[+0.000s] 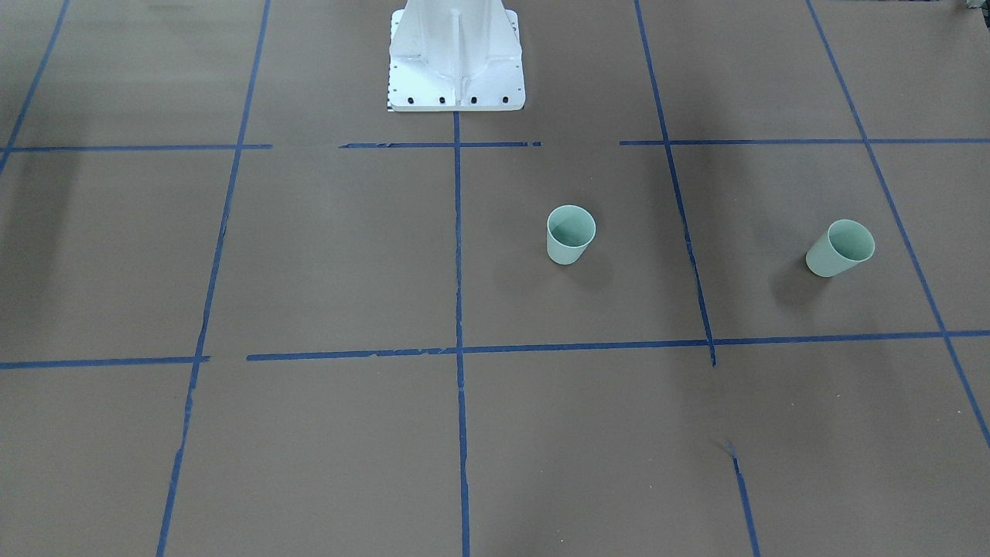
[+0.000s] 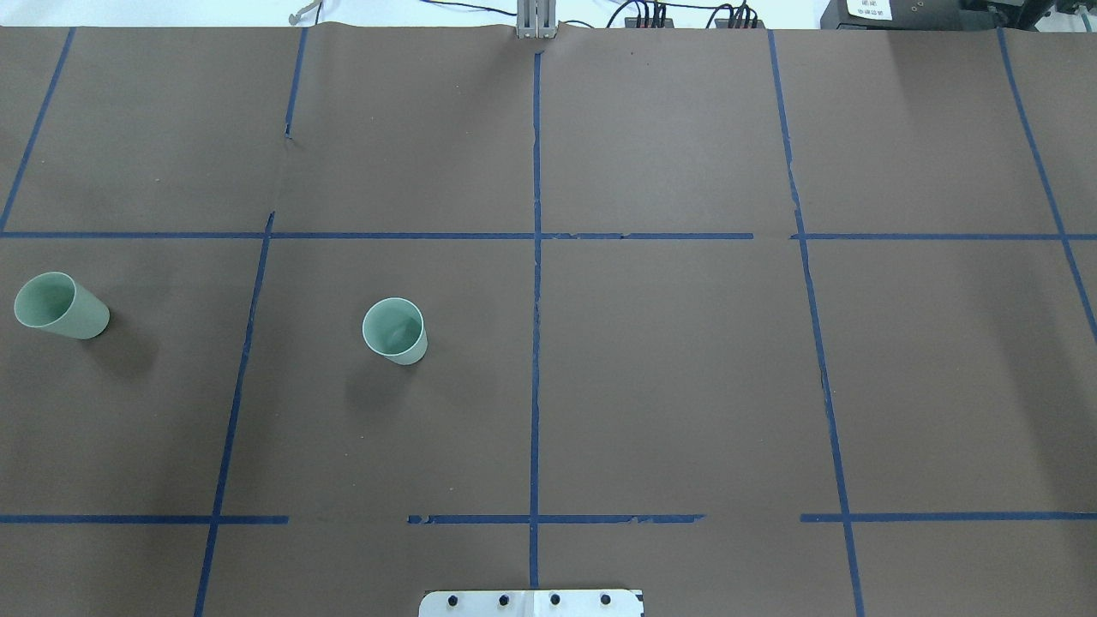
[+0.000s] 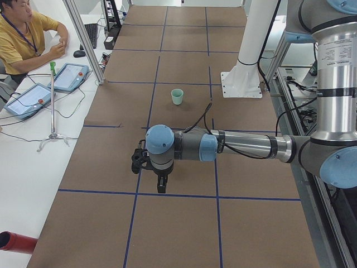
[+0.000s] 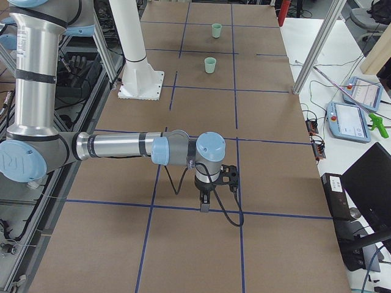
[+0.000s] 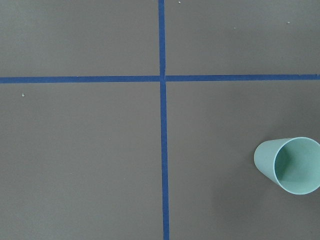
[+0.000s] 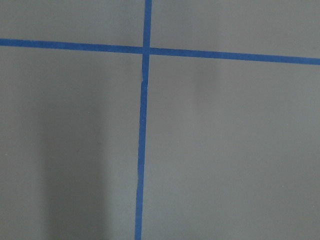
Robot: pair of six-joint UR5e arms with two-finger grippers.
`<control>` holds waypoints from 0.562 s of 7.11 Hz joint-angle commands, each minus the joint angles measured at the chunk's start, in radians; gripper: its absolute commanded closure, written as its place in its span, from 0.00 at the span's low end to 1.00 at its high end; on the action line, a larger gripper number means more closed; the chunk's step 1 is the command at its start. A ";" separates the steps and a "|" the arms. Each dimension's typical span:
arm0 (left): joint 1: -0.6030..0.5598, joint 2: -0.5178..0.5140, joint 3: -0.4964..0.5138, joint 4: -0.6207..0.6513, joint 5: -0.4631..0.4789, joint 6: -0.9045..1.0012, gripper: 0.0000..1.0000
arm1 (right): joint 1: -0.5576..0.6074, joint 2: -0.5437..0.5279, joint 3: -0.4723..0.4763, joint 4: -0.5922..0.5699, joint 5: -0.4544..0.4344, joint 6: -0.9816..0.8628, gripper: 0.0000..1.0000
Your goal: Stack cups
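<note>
Brown paper covers the table (image 2: 686, 386), marked into squares by blue tape lines (image 2: 536, 343). Both cups stand upright, mouths up, on the robot's left half and well apart. The inner cup (image 2: 395, 331) is one square in from the centre line, and the outer cup (image 2: 62, 306) is near the table's left end. Neither is touched, so stacking is not yet begun.

The left gripper (image 3: 160, 184) hangs fingers-down above the table toward that outer end. The right gripper (image 4: 204, 204) hangs over its own half, far from both cups. Each shows only in a side camera, so I cannot tell how far either pincer is open. With both cups on the table, neither holds one. The left wrist camera catches one cup at its lower right, probably the outer one.

The left arm should centre over that cup and close lightly across the wall just under the rim, since thin plastic will likely flex. It should then lift clear, line up over the inner cup's mouth and lower straight so the tapers nest without tipping it.
</note>
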 commanded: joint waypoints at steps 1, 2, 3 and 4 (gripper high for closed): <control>0.013 0.004 0.003 -0.053 0.020 -0.002 0.00 | -0.001 0.000 0.000 0.000 0.000 0.000 0.00; 0.014 0.005 0.016 -0.061 0.021 -0.011 0.00 | 0.001 0.000 0.000 0.000 0.000 0.000 0.00; 0.018 -0.002 0.029 -0.060 0.029 -0.012 0.00 | 0.001 0.000 0.000 0.000 0.000 0.000 0.00; 0.019 -0.041 0.037 -0.058 0.020 -0.012 0.00 | 0.001 0.000 0.000 0.000 0.000 0.000 0.00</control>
